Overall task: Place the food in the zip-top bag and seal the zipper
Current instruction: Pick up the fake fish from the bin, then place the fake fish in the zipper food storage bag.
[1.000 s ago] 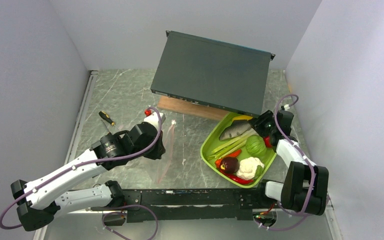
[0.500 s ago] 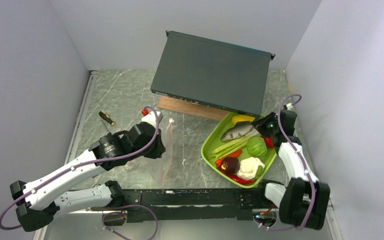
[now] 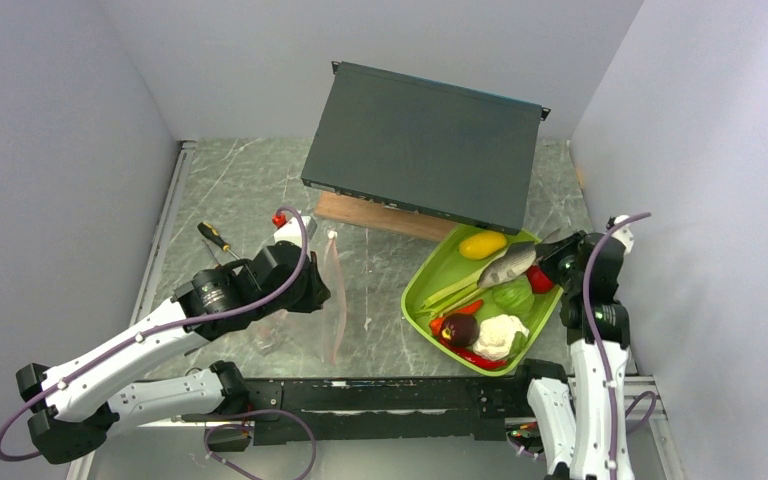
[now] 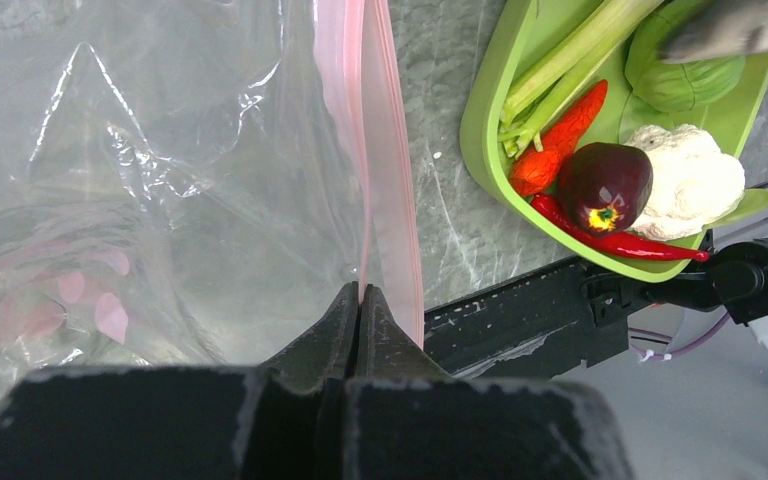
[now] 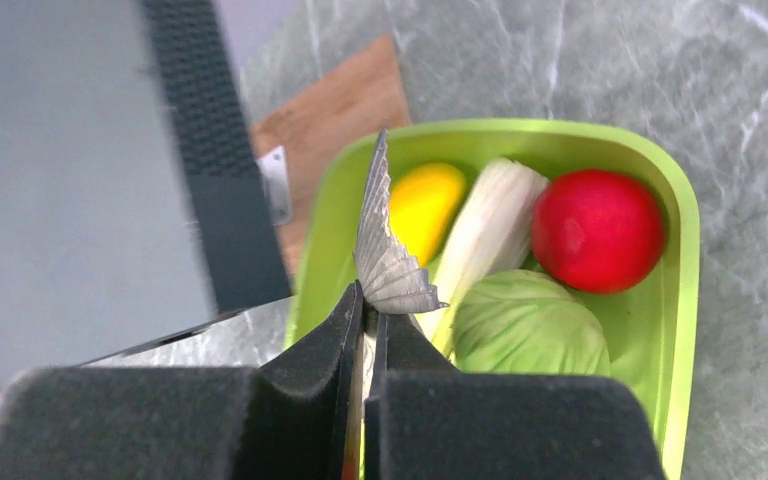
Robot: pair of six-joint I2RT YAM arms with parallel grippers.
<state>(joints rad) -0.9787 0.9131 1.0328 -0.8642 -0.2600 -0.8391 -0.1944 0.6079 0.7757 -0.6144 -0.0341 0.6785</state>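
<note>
Grey marbled tabletop (image 3: pixel 260 180) between pale walls, and we've got both arms at work. On the left, the left gripper (image 4: pixel 360 295) has its jaws pressed together on the zipper (image 4: pixel 380 150), pinching that pink strip partway along. The zip-top bag (image 4: pixel 160 180) spreads crumpled to one side of it, well apart from the food. We can't tell whether the bag's mouth is open.

On the right, the right gripper (image 5: pixel 368 315) is clamped tight on the tail of the grey fish (image 3: pixel 508 266). We see the fish held over the lime-green tray (image 3: pixel 415 300), across the green cabbage (image 3: pixel 513 294) and the green stalks (image 3: pixel 455 292). Down in the tray lie the yellow fruit (image 3: pixel 483 243), the red tomato (image 3: pixel 540 280), the dark purple ball (image 3: pixel 459 329), the white cauliflower (image 3: pixel 498 335) and the red chili (image 3: pixel 475 357).

Behind the tray, a dark flat box (image 3: pixel 420 140) rests tilted on a wooden block (image 3: pixel 360 212). A yellow-handled screwdriver (image 3: pixel 214 237) lies near the left wall.
</note>
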